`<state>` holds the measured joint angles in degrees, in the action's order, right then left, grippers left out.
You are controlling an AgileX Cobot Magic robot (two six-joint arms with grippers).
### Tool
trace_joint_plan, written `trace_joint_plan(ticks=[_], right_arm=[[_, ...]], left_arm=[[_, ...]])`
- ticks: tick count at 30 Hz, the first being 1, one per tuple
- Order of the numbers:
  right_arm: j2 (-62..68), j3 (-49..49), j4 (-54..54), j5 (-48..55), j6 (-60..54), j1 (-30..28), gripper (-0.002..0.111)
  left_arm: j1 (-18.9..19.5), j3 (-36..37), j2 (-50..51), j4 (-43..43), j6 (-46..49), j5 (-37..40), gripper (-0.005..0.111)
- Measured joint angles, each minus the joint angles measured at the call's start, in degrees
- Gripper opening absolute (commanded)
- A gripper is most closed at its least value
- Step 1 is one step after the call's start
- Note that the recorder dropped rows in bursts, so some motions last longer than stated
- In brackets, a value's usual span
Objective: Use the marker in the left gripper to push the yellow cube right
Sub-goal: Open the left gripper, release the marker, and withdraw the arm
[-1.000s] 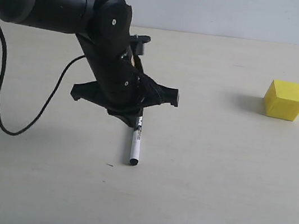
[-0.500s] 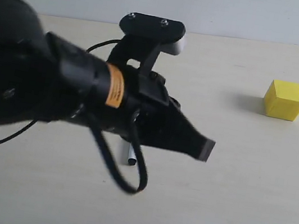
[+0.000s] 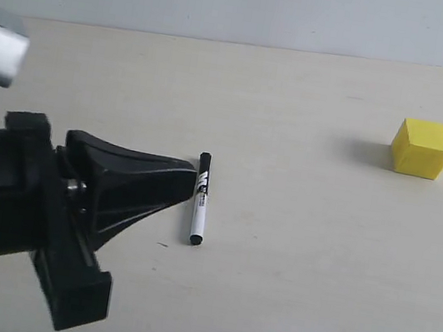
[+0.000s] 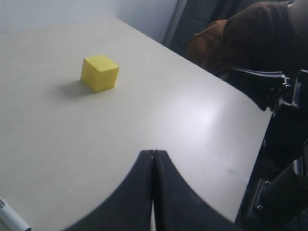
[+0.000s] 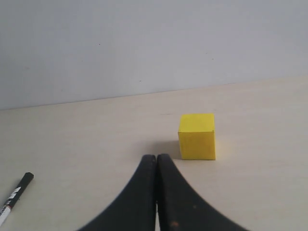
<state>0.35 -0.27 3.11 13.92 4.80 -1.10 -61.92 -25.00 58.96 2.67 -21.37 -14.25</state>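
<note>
The jaws of the left gripper (image 4: 153,153) are pressed together with nothing held between them; those of the right gripper (image 5: 157,157) are likewise clenched empty. The marker (image 3: 200,200) is laid flat on the table (image 3: 285,294), well below the left fingertips. The yellow cube (image 3: 422,148) is seen well apart, to the right.

A pale beige table (image 3: 310,298) meets a plain grey-white wall (image 3: 256,3) at twelve o'clock; soft, even light falls across it.
</note>
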Motion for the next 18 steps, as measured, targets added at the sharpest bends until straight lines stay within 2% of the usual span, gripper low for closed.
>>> trace_joint_plan(ticks=[6, 14, 18], right_arm=[[0.0, 0.0, 0.0, 0.0, 0.0, 0.0, 0.000], [0.0, 0.0, 0.0, 0.0, 0.0, 0.0, 0.000], [0.0, 0.0, 0.0, 0.0, 0.0, 0.0, 0.000]], left_arm=[[0.0, 0.4, -4.2, 0.0, 0.0, -0.8, 0.000], [0.0, 0.4, -4.4, 0.2, 0.2, -0.8, 0.000], [0.0, 0.4, -4.7, 1.1, 4.0, -0.8, 0.000]])
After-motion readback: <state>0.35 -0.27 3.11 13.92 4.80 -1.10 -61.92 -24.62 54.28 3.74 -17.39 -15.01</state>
